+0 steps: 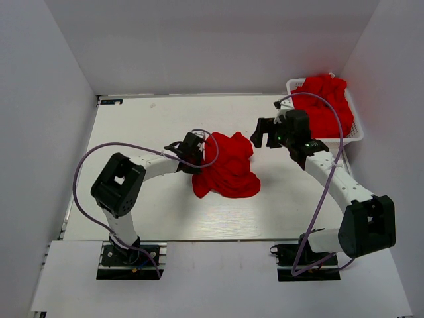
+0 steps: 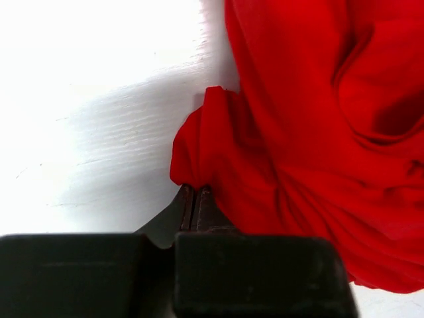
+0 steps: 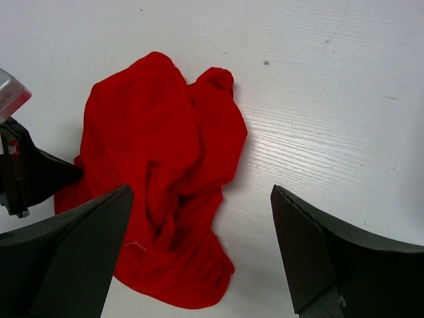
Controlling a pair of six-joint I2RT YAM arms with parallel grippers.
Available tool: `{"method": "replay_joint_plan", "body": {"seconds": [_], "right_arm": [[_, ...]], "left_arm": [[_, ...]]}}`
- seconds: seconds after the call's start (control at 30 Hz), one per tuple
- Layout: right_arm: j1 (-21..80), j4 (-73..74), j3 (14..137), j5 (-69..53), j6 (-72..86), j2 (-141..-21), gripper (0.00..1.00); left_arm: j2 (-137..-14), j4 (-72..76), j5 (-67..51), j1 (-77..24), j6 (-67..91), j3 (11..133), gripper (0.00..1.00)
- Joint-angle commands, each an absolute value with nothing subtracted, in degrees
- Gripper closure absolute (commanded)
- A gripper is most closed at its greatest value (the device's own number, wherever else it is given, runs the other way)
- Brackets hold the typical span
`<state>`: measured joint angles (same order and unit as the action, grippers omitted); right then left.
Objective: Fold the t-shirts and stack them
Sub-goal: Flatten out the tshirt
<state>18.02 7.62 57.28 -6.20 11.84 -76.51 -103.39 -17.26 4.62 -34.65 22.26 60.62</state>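
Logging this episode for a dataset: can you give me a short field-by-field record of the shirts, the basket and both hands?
shirt on table: crumpled red cloth t-shirt, unfolded, mid-table
left hand: shut on that shirt's edge
right hand: open, empty, to the right of the shirt
basket: white plastic slatted basket, far right corner
basket contents: heap of more red t-shirts
folded stack: none visible

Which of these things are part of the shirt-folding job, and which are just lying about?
Part of the job:
- crumpled t-shirt, pinched by the left claw
- heap of t-shirts at the far right
- right claw, open

Just there:
- white basket holding the heap
- table
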Motion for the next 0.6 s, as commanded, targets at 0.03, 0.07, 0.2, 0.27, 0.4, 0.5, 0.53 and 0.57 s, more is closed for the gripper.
{"method": "replay_joint_plan", "body": {"seconds": [0.03, 0.07, 0.2, 0.27, 0.4, 0.5, 0.53, 0.57], "right_arm": [[18.0, 7.5, 57.2, -9.3, 9.4, -76.1, 0.10], [18.1, 8.3, 57.4, -9.9, 9.2, -76.1, 0.10], [18.5, 10.1, 59.0, -12.0, 8.8, -77.1, 0.11], [19.3, 11.0, 59.4, -14.2, 8.8, -78.7, 0.11], [20.4, 11.0, 60.4, -14.9, 10.7, -82.7, 0.15], [21.1, 9.8, 61.3, -14.8, 13.8, -85.5, 0.26], [21.4, 9.2, 61.3, -14.8, 15.7, -86.0, 0.30], [21.5, 8.7, 61.3, -14.2, 18.3, -86.2, 0.31]], "left_arm": [[-104.5, -18.0, 2.2, -35.0, 22.3, 57.5, 1.00], [-103.8, -18.0, 3.4, -35.0, 22.3, 57.5, 1.00], [-99.4, -19.2, 7.3, -35.0, 22.3, 57.5, 1.00], [-97.3, -19.8, 9.0, -35.0, 22.3, 58.0, 1.00], [-95.0, -19.9, 9.6, -35.0, 22.3, 58.0, 1.00], [-93.7, -19.3, 9.1, -35.0, 22.8, 56.7, 1.00], [-93.7, -19.3, 9.1, -35.0, 22.9, 56.7, 1.00], [-93.7, -19.3, 9.1, -35.0, 22.9, 56.7, 1.00]]}}
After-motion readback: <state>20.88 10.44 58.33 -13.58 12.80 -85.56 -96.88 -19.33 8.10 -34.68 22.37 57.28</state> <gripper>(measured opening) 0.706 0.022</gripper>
